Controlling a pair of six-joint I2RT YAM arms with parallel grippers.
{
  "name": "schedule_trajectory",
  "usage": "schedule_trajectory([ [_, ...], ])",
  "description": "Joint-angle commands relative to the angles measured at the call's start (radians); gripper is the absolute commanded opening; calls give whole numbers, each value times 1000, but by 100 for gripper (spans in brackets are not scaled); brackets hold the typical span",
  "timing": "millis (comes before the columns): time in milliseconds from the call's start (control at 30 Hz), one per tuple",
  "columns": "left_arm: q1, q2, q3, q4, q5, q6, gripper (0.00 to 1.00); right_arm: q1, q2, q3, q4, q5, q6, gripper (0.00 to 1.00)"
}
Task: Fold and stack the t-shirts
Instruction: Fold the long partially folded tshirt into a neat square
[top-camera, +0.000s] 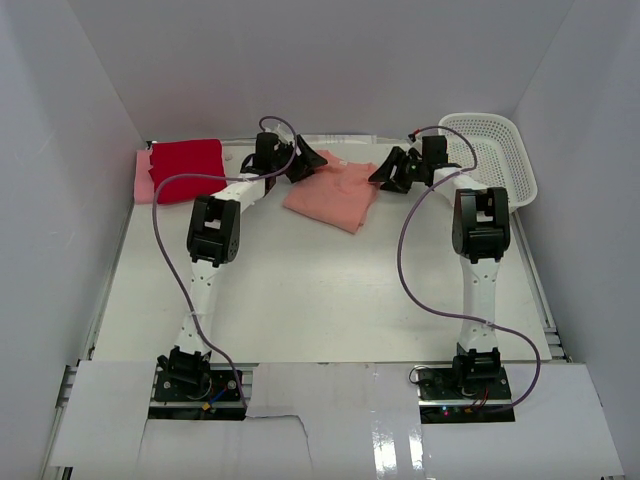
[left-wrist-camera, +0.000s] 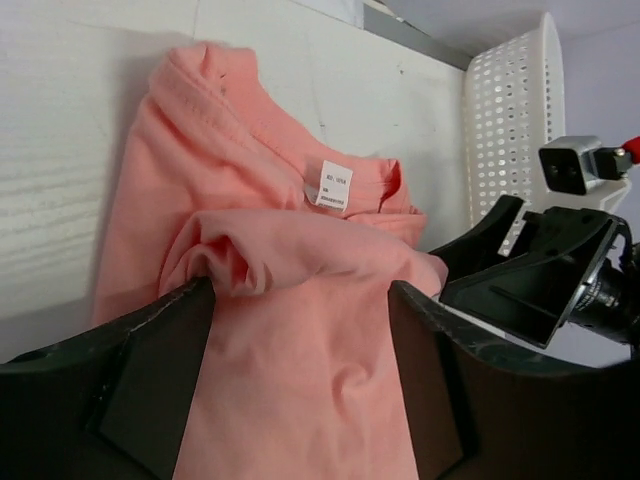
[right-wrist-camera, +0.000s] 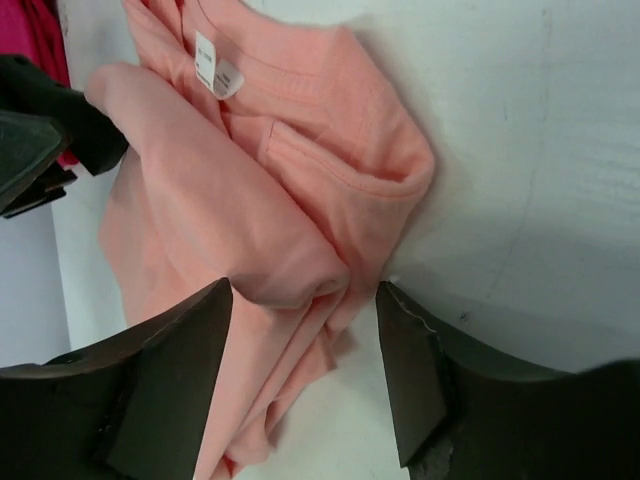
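Shirts, three in all, lie along the far side of the counter (top-camera: 300, 300): one peach shirt (top-camera: 335, 195) rumpled at centre, and one red shirt (top-camera: 187, 160) folded atop one pink shirt (top-camera: 144, 178) at far left. Two arms reach over the peach shirt. The left fingers (left-wrist-camera: 160, 380) and right fingers (right-wrist-camera: 170, 380) are spread wide across its folds, gripping nothing. One basket (top-camera: 505, 160) sits at far right.

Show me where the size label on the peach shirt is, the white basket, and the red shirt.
size label (left-wrist-camera: 334, 184), left wrist view, middle of the white tag at the collar.
white basket (top-camera: 497, 150), top view, bare mesh inside.
red shirt (top-camera: 187, 170), top view, centre of the folded cloth.
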Motion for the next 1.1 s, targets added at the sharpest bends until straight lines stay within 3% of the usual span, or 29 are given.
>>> schedule_trajectory([
  [0, 6, -74, -73, -130, -90, 67, 83, 2, -59, -41, 81, 47, -22, 67],
  [167, 6, -191, -139, -122, -112, 96, 86, 3, -192, -210, 198, 64, -41, 70],
  [400, 5, -354, -311, -104, -118, 99, 87, 39, -199, -195, 128, 20, -106, 69],
  [567, 2, -384, -417, -106, -110, 104, 86, 77, -156, -152, 50, -10, -140, 67],
  [733, -1, -461, -521, -46, -121, 112, 86, 109, -208, -209, 62, 21, -147, 66],
  [967, -7, -421, -503, -90, -109, 127, 85, 126, -147, -112, -47, 21, -155, 64],
  [1067, -12, -406, -498, -122, -101, 132, 84, 137, -144, -123, -41, 23, -155, 58],
])
